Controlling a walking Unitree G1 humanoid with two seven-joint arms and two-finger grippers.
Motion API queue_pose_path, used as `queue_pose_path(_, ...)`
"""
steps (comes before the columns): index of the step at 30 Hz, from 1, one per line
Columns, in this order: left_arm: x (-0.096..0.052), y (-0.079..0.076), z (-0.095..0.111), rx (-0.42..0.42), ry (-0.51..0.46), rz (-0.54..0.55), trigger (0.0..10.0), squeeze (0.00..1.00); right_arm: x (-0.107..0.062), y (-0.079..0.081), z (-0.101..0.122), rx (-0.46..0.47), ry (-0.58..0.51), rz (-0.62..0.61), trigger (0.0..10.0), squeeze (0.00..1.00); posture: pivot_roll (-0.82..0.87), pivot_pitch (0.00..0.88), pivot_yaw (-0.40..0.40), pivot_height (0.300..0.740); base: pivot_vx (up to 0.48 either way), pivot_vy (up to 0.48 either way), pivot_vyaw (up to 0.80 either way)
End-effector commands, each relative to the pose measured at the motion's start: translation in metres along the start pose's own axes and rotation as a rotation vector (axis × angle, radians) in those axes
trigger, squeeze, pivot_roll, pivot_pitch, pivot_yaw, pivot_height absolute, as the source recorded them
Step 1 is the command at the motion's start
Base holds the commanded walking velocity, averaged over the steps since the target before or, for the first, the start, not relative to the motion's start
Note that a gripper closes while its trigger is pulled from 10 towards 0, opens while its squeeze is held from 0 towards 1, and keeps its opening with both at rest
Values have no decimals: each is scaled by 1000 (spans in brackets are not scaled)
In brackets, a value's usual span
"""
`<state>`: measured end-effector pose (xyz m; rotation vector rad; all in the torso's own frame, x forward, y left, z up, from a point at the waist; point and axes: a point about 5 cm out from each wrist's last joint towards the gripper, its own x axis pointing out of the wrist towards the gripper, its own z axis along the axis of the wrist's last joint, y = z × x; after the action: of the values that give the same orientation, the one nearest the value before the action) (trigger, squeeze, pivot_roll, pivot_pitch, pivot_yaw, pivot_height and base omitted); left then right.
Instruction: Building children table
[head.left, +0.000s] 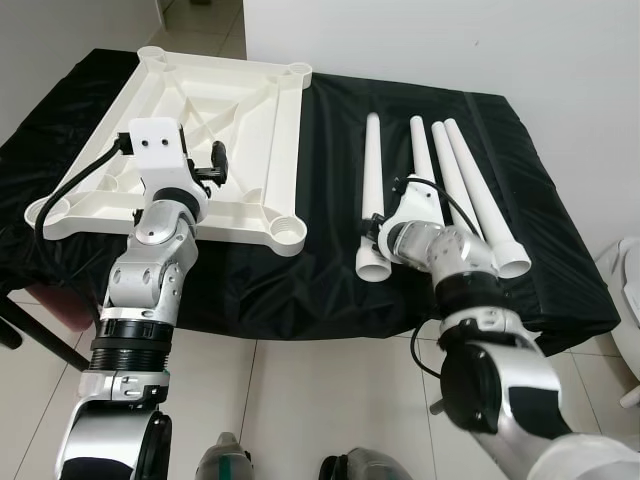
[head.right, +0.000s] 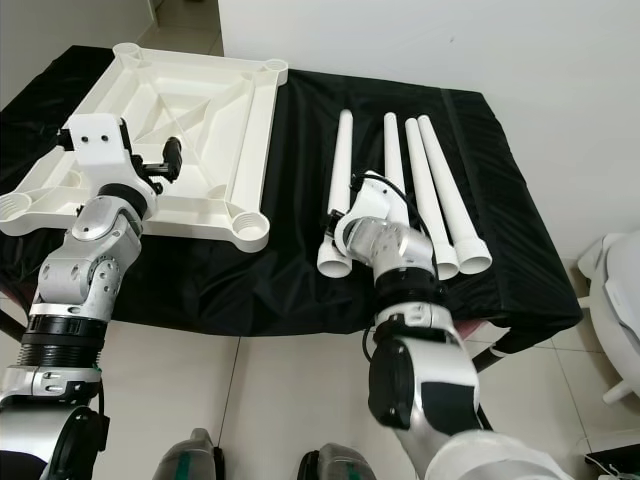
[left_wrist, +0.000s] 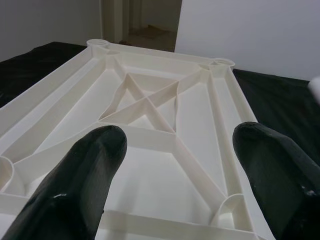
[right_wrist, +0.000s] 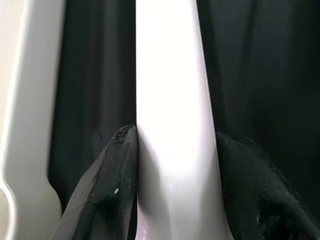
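My right tool (right_wrist: 175, 165) is clamped around the leftmost leg (head.left: 372, 190), fingers (right_wrist: 107, 185) touching both sides; the leg lies on the black-covered desk (head.left: 330, 280) beside three more legs (head.left: 460, 185). My left tool (left_wrist: 175, 170) hangs wide open, holding nothing, over the upturned white tabletop (head.left: 250, 110), which lies on the desk's left part, ribs and corner sockets up.
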<state>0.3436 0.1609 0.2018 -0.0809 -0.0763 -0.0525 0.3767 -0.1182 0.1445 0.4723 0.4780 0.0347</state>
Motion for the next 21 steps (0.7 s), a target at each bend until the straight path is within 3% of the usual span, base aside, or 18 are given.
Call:
queue_pose_path(1, 2, -5, 4, -6, -2, -63, 10000, 0, -3, 1, 10, -12, -76, 26, 10000, 0, 31, 0, -37, 740, 0, 0, 0)
queue_pose_path(4, 2, -7, 5, -16, -5, -74, 10000, 0, -7, -1, 21, -25, -182, 74, 10000, 0, 31, 0, -39, 740, 0, 0, 0)
queue_pose_path(5, 3, -8, 5, -37, -3, -86, 10000, 0, -10, -2, 27, -72, -259, 87, 10000, 0, 29, 0, -41, 740, 0, 0, 0)
queue_pose_path(11, 4, -11, 9, -73, -8, -123, 10000, 0, -13, -3, 31, -125, -315, 98, 10000, 0, 30, 0, -45, 740, 0, 0, 0)
queue_pose_path(15, 6, -19, 14, -141, -13, -199, 10000, 0, -12, -7, 29, -205, -343, 84, 10000, 0, 32, 0, -46, 740, 0, 0, 0)
queue_pose_path(16, 7, -21, 15, -133, -12, -219, 10000, 412, -12, -7, 28, -227, -357, 102, 10000, 0, 34, 0, -48, 740, 0, 0, 0)
queue_pose_path(17, 7, -24, 15, -145, -12, -247, 10000, 1000, -13, -6, 28, -255, -375, 132, 10000, 0, 38, 0, -50, 740, 0, 0, 0)
queue_pose_path(21, 9, -31, 18, -159, -4, -299, 10000, 1000, -19, -1, 27, -331, -438, 233, 10000, 0, 36, 0, -48, 740, 0, 0, 0)
